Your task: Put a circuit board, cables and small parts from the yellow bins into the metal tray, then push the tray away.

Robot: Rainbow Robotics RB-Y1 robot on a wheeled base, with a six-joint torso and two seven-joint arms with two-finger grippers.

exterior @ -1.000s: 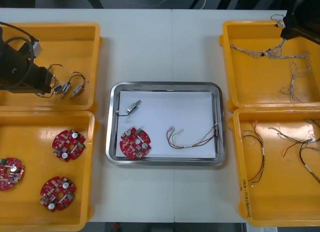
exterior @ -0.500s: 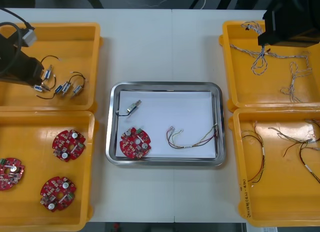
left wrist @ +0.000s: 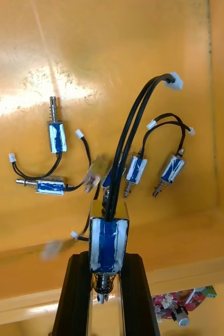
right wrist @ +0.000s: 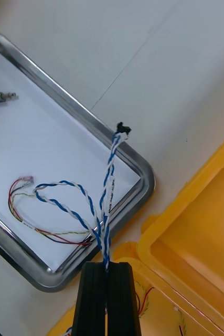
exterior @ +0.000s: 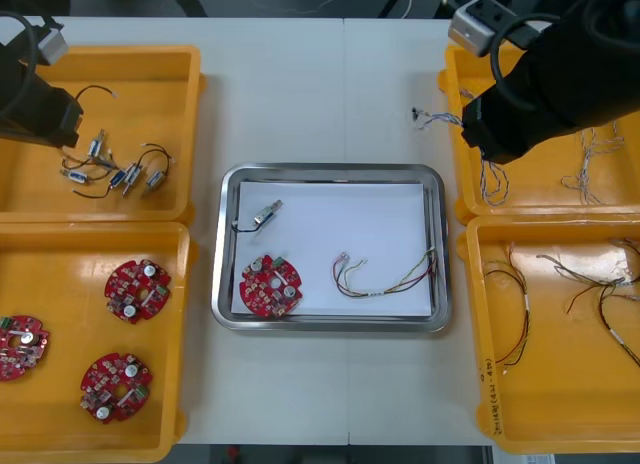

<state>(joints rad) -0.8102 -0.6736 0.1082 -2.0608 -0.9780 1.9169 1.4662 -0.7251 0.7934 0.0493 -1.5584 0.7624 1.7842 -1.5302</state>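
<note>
Right wrist view shows the right pincer [right wrist: 106, 265] clamped on a blue-and-white cable [right wrist: 109, 178], while the left pincer [left wrist: 106, 256] clamps a small metal part [left wrist: 109, 239].

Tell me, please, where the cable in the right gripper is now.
In the front view, the blue and white cable hangs from the shut right gripper, between the metal tray's far right corner and the far right yellow bin.

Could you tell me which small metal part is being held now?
The blue-wrapped part clamped in the left gripper over the far left bin; the rest lie loose in that bin or in the tray. The right gripper holds a twisted cable.
</note>
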